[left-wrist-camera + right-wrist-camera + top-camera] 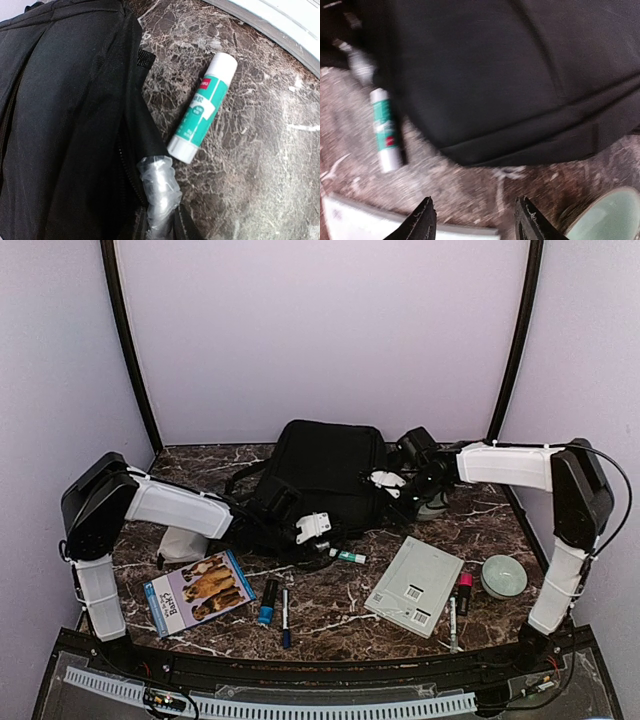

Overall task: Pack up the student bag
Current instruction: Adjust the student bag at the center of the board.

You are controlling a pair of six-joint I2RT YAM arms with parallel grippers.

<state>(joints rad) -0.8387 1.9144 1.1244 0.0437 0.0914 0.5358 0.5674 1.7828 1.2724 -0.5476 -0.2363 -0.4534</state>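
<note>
The student bag [320, 475] lies flat at the back middle of the desk [330, 615]. It looks soft and limp, so I would hold it at the zipper edge or a strap. Its inside is hidden. The left gripper [313, 528] is at its near edge, one finger [159, 187] against the fabric; if it grips, I cannot tell. The right gripper [477, 222] hangs open and empty beside the bag. The green bowl [503, 575] by the right edge seems empty.
</note>
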